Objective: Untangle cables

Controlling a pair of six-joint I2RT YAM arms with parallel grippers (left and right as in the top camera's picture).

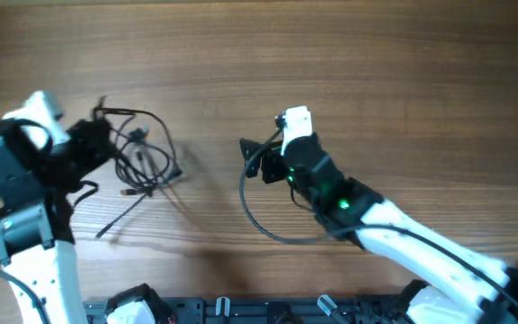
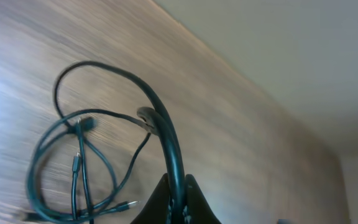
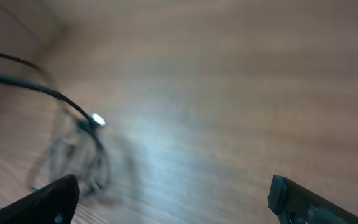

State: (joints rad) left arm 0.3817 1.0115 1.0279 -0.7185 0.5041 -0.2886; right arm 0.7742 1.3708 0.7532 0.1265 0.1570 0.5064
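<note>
Risk: a one-sided pull tightens the knot.
Left end effector (image 2: 176, 202) pinched shut on one strand of the cables (image 1: 142, 153), which hang bunched in the air on that arm's side, loops and plugs crossing. Right end effector (image 1: 257, 160) gapes wide, empty, well apart from the tangle. With nothing pinning the rest, pulling likely drags the whole bundle or cinches the loops. The thin strand may also slip free.
</note>
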